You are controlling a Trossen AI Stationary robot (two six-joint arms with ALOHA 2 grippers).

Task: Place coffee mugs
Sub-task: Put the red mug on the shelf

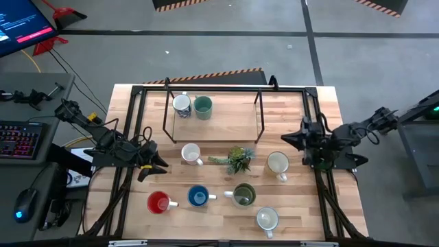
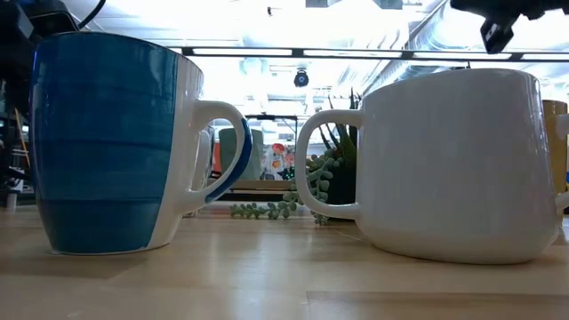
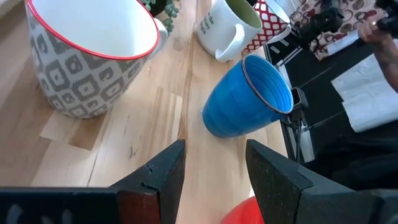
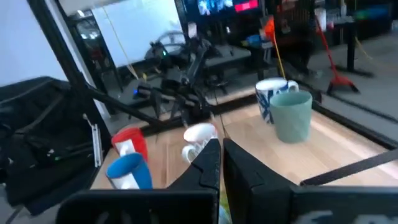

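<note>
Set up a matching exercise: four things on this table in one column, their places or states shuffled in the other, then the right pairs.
Things:
1. teal mug
2. red mug
3. small spiky plant
4. right gripper

Places or states:
A. middle of the table
B. shut, at the table's right side
C. on the raised board at the back, next to a white mug
D. front row, nearest the left gripper

Pairs: 1-C, 2-D, 3-A, 4-B

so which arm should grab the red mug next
Left, probably. The left gripper hangs part open just behind the red mug on that side; the right gripper is shut, across the table.
</note>
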